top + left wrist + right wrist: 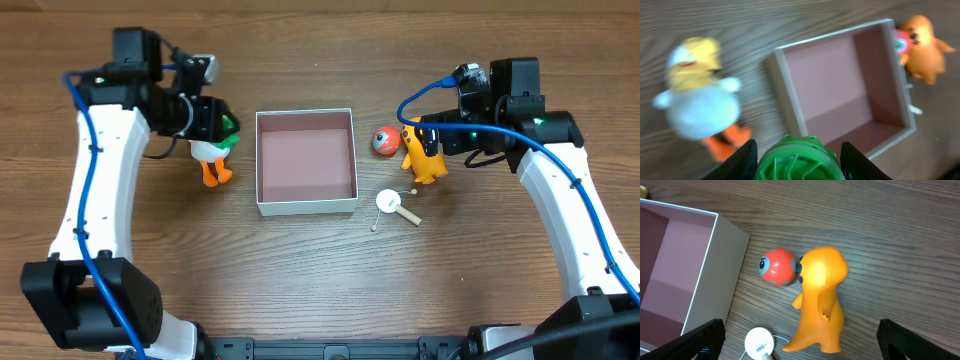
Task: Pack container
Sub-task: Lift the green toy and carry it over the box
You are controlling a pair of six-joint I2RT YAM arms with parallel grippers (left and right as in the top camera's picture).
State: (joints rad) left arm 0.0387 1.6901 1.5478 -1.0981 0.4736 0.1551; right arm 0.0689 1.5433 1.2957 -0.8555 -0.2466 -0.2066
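Two grippers flank the container (305, 160), which sits open at mid-tabletop (300, 280) with nothing inside that you can see. Start at the left. Your left gripper (222, 125) looks clamped on a green ribbed toy (796, 159), since the wrist view shows a finger tight against each side of it. It hangs just above the duck (210, 155), which lies on the wood below. From this gripper the container lies to the right, toward the table's middle, with its left wall as the nearest edge. The coming move looks like a short carry rightward over that wall, and the left arm is the one loaded for it (the wrist picture is blurred, so judge height from overhead).

Past the container's right wall, the red ball (385, 141) touches the orange figure (424, 155), and a small white disc (388, 201) lies nearer you. Your right gripper (800, 337) stands wide apart over the orange figure, one finger on each side. In that wrist view the figure's long axis runs up and down the frame, so the opening spans its narrow width. From here the container lies to the left.
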